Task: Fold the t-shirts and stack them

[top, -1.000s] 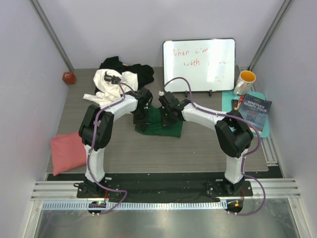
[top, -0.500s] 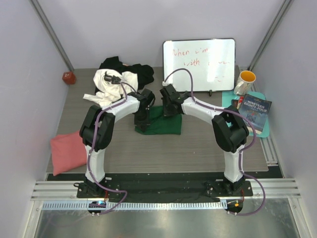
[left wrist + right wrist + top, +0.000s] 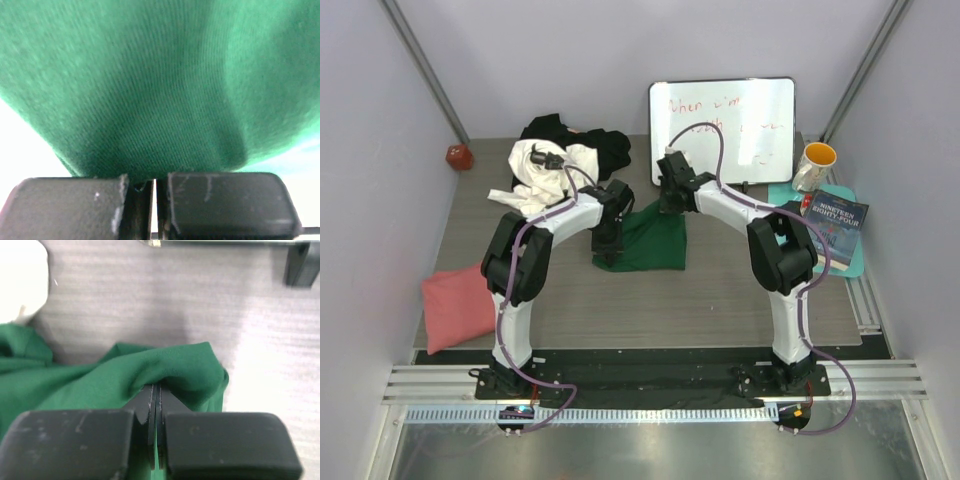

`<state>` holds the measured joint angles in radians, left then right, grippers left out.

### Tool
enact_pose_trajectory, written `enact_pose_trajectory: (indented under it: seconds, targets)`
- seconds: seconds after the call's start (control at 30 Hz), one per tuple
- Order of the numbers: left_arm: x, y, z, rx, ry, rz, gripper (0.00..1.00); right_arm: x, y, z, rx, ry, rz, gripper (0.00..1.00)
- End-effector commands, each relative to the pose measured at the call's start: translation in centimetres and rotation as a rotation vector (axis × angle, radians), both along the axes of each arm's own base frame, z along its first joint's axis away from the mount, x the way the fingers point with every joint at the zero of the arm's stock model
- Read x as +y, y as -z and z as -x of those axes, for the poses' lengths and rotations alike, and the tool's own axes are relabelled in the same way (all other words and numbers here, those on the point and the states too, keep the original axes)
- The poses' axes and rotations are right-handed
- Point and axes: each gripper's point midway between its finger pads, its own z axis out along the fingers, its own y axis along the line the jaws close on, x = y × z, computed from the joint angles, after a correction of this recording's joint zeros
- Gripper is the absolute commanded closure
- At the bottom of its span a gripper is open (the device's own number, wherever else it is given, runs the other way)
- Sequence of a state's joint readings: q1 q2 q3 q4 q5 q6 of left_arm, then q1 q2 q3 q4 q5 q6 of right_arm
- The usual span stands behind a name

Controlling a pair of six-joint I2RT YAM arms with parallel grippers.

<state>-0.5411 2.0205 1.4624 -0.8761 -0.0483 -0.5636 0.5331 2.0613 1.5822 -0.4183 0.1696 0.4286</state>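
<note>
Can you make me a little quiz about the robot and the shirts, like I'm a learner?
1. True or false: the left gripper and the right gripper are both shut on the dark green t-shirt.
2. Where does the salmon pink t-shirt lie? A: at the near left of the table. B: at its far right corner. C: on top of the green one.
3. Which thing bears red writing?
Key: 1 true. 2 A. 3 the whiteboard.

Top view: bright, even, sharp. Left wrist: tee (image 3: 150, 85) very close, weave soft at the edges; background blown white at 8 and 4 o'clock. Right wrist: table (image 3: 125, 305) washed out toward 3 o'clock, far edge possibly out of focus.
</note>
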Motion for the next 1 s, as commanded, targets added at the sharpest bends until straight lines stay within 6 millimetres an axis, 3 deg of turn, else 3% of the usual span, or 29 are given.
enact_pose_trajectory:
  seconds: [0.0,0.1,0.23,0.3,0.33,0.47,0.73,0.8,0.97]
  targets:
    - [2.6,1.7,2.3,0.088,0.017,-0.122,1.0,1.1,-3.0,-3.6,-0.109,0.026,-0.056,0.99]
    - [3.0,1.4,2.4,0.075,0.014,-0.134,1.0,0.5,-2.4,-4.2,-0.102,0.043,-0.047,0.99]
    - [3.4,0.0,1.9,0.016,0.009,-0.138,1.0,-0.5,-0.8,-3.4,-0.07,0.058,-0.015,0.99]
    - [3.4,-1.5,1.3,-0.031,-0.009,-0.11,0.93,-1.0,-0.1,-2.4,-0.046,0.06,-0.005,0.99]
    - [3.5,-2.1,0.6,-0.059,-0.031,-0.089,0.84,-1.2,-0.1,-2.1,-0.042,0.063,-0.004,0.99]
    - [2.8,-5.3,-2.0,-0.166,-0.066,0.006,0.77,-1.9,0.2,-1.0,-0.029,0.076,0.0,0.99]
    - [0.3,-9.5,-5.5,-0.224,-0.032,0.082,0.75,-1.5,0.9,0.5,0.017,0.049,-0.033,0.99]
    - [0.0,-10.1,-5.9,-0.237,-0.026,0.095,0.72,-1.6,0.8,0.7,0.017,0.049,-0.033,0.99]
    - [-0.6,-9.1,-6.4,-0.205,-0.007,0.096,0.69,-0.8,-0.8,1.1,0.007,0.015,-0.075,0.99]
